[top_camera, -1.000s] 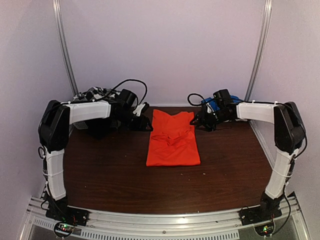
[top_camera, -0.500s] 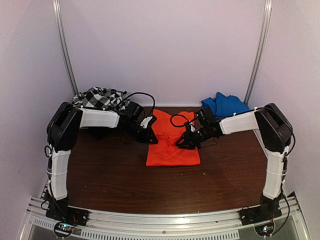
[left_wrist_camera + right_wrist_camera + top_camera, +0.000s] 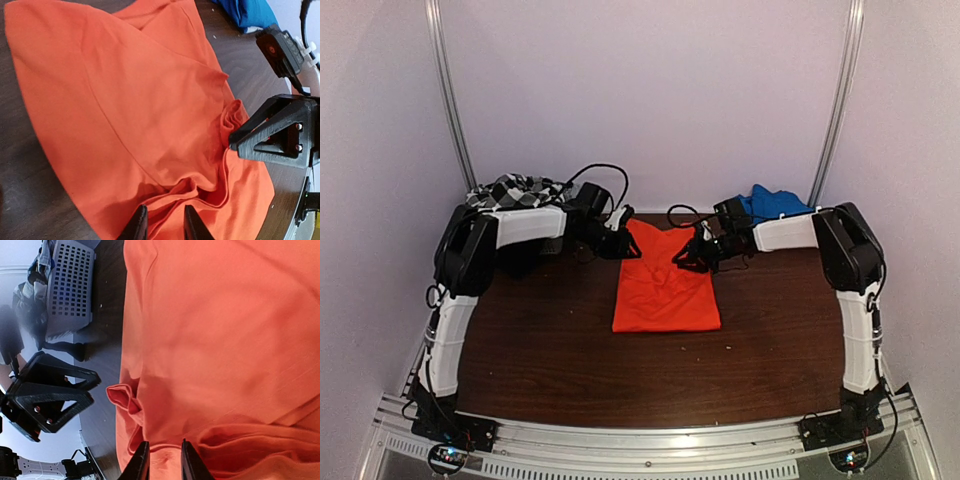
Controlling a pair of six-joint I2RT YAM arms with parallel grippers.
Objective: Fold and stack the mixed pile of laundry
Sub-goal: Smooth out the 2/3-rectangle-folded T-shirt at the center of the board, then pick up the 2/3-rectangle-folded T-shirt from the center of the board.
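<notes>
Now left gripper and right gripper are each open over the rumpled orange-red garment.

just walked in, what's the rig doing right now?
Both arms are over the orange shirt, which lies flat in the middle of the table. The left gripper is open over the shirt's left side and the right gripper is open over its right side, with no cloth held in either. A checked garment sits crumpled at the far left near a white basket, and a blue garment sits crumpled at the far right.
</notes>
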